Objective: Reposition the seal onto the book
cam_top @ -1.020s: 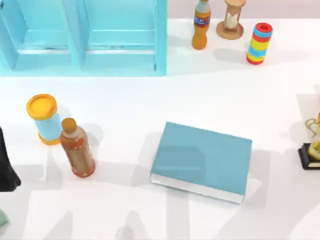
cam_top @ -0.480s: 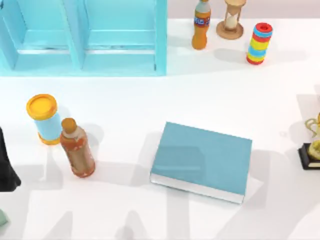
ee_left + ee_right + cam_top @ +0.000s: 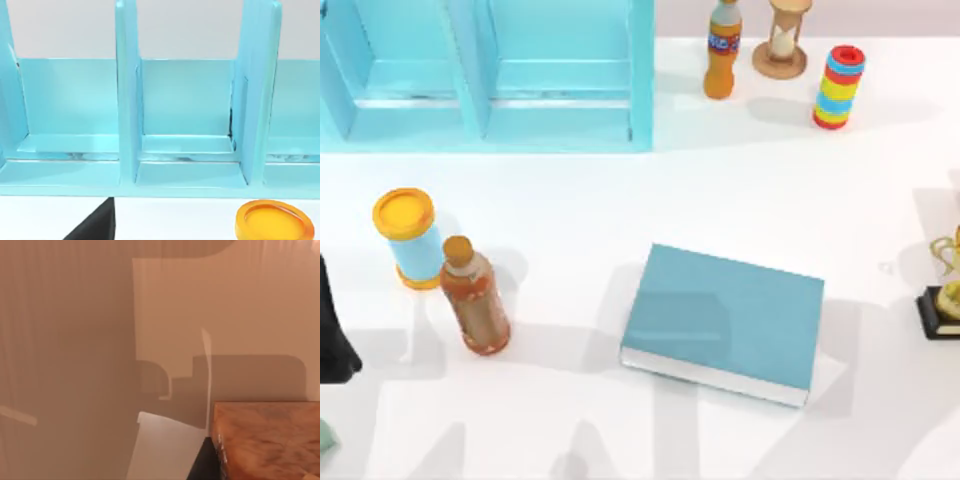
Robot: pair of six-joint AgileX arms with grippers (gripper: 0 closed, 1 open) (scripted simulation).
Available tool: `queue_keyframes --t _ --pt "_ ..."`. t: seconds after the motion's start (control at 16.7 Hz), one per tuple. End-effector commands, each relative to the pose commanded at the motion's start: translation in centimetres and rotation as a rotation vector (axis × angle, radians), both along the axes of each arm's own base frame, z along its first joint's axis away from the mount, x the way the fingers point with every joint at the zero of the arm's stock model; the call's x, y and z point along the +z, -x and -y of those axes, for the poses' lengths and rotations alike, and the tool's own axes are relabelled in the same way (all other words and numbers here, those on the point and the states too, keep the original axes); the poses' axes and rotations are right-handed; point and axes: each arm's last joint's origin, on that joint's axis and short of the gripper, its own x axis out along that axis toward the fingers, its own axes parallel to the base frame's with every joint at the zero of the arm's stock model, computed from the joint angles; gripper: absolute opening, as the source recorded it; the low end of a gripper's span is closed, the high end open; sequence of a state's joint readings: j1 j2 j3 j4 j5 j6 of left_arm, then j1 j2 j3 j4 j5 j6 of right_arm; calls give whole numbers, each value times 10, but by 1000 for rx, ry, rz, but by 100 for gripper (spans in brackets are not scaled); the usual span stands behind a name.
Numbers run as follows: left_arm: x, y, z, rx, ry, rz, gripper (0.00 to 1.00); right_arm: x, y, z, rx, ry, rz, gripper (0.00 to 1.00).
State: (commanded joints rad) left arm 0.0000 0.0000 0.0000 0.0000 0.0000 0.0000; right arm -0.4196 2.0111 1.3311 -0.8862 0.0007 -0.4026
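Observation:
The book, teal-blue with white page edges, lies flat in the middle of the table, nothing on it. The seal shows close up in the right wrist view as a mottled orange-brown block. A dark part of my right gripper sits right against its side. My left gripper is a dark shape parked at the table's left edge, far from the book. A dark part of it also shows in the left wrist view.
A light blue shelf unit fills the back left. A brown bottle and a yellow-lidded can stand at the left. An orange bottle, an hourglass and a striped cylinder stand at the back, a trophy at the right edge.

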Motion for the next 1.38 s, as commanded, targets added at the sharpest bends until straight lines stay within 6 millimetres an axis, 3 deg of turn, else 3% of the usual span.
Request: queue_keyframes --t 0.54,0.66,0.9,1.08,1.38 --pt "0 0 0 0 0 0 100 8 -2 -1 -10 -1 20 0" --pt "0 0 0 0 0 0 100 39 -6 -3 -36 -11 92 0" --pt "0 0 0 0 0 0 100 129 -12 -16 -59 -36 285 0" --pt "0 0 0 0 0 0 100 164 -9 -45 -38 -62 318 0" --pt "0 0 0 0 0 0 100 156 -6 -125 -8 -36 92 0"
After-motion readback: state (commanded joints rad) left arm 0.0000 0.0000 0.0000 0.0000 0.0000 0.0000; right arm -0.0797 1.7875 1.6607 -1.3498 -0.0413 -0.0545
